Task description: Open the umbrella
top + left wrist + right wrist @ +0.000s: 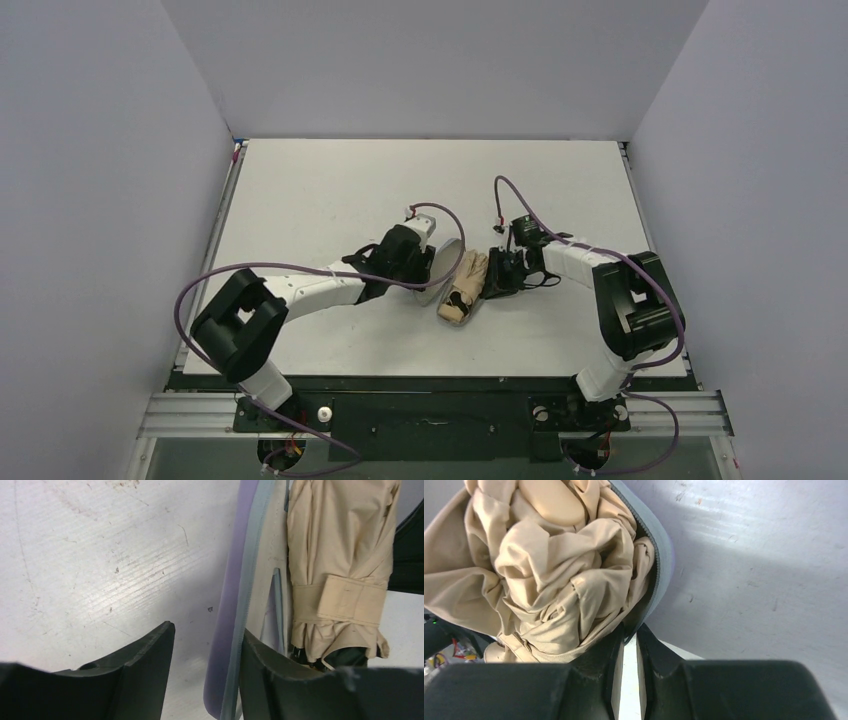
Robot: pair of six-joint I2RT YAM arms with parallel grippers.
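The umbrella (463, 292) is folded, tan, strapped shut, and lies in its open lavender case (447, 262) at mid table. My left gripper (432, 272) is open in the left wrist view (208, 630). The case's purple wall (227, 630) stands between its fingers, against the right one, with the umbrella (340, 555) beyond. My right gripper (497, 275) is shut in the right wrist view (630, 630), pinching the case's zip rim (659, 555). The bunched tan canopy (554, 580) and knob handle (551, 500) fill the case in front of it.
The white table (330, 190) is walled by grey panels on three sides. Purple cables loop off both wrists. A black part of the right arm shows at the right edge of the left wrist view (410, 555).
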